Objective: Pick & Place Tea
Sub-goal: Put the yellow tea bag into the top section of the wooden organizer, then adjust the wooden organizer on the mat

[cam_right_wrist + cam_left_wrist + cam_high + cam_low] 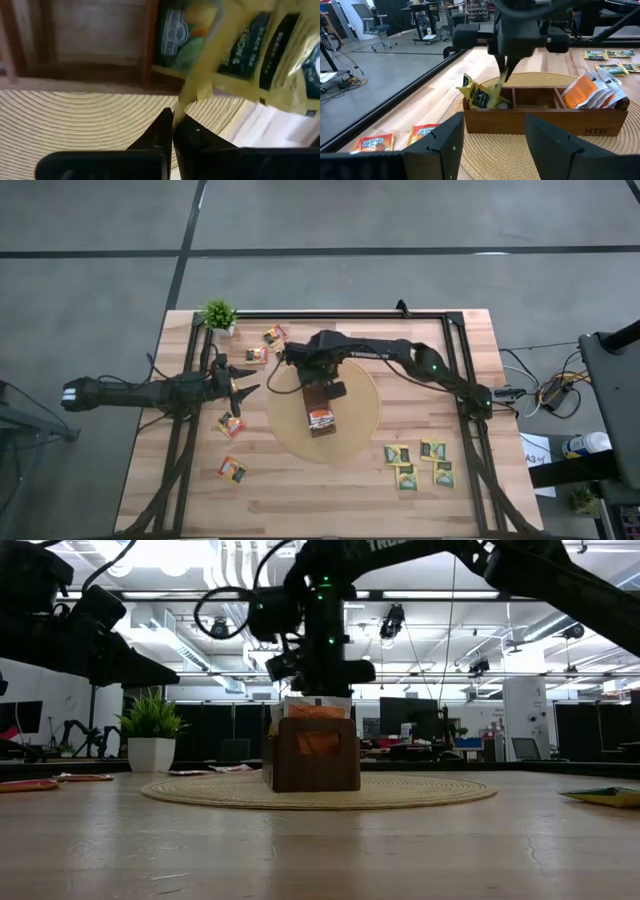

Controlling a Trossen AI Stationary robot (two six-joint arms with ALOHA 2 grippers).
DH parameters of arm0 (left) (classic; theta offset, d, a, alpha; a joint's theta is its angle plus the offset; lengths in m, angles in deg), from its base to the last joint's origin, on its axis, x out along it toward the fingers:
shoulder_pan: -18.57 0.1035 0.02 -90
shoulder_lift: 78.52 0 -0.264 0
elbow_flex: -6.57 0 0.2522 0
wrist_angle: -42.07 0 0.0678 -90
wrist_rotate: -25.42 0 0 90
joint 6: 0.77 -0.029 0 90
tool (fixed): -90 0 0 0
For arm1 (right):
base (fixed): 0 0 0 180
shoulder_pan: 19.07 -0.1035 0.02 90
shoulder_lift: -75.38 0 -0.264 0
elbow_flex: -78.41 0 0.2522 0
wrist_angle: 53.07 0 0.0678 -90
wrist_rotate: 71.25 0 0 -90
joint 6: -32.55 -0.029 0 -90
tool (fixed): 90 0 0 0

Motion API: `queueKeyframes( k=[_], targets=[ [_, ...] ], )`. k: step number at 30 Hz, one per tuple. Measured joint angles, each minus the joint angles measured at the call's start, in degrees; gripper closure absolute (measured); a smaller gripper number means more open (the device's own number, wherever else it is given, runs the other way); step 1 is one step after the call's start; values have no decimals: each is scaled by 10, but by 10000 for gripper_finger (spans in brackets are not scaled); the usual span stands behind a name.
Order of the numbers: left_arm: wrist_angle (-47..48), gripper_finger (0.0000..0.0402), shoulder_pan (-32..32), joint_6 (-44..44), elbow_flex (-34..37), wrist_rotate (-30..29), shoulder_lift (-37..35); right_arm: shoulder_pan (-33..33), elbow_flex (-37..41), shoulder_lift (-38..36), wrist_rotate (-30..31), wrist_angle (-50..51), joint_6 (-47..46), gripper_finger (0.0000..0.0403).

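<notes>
At the centre of the high view a long narrow wooden box [320,408] lies on a round woven mat [360,420] on the wooden worktop [300,490]. The right tool [506,75] hangs over the end of the box that points to the top of that frame, its fingers [160,132] pressed together on the corner of a yellow tea sachet [479,93]; the sachet hangs tilted, its lower part already inside that end compartment, seen at centre left of the left wrist view. In that same view the middle compartment shows only bare wood, and the compartment at the right of the frame holds a fanned bunch of orange sachets [587,91] standing on edge. The left tool [240,385] hovers at the left of the high view, just off the mat's edge, its fingers [440,147] partly open with nothing between them. More tea lies loose on the worktop: two orange sachets [231,423] in the lower left of the high view, two red-brown sachets [273,335] towards the upper left near a small potted plant [219,314], and four green-and-yellow sachets [420,462] grouped at the lower right, well apart from the mat. In the low view the box stands at the centre of the frame on the mat with the right arm coming down onto it.
</notes>
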Motion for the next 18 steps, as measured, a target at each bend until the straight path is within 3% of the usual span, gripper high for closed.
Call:
queueKeyframes(
  k=[4,18],
  targets=[
    [0,199,0,0,0,0,1,3,1,3,9,39,-32,395],
    [0,199,0,0,0,0,4,-2,-41,-29,0,28,-32,395]
  ],
)
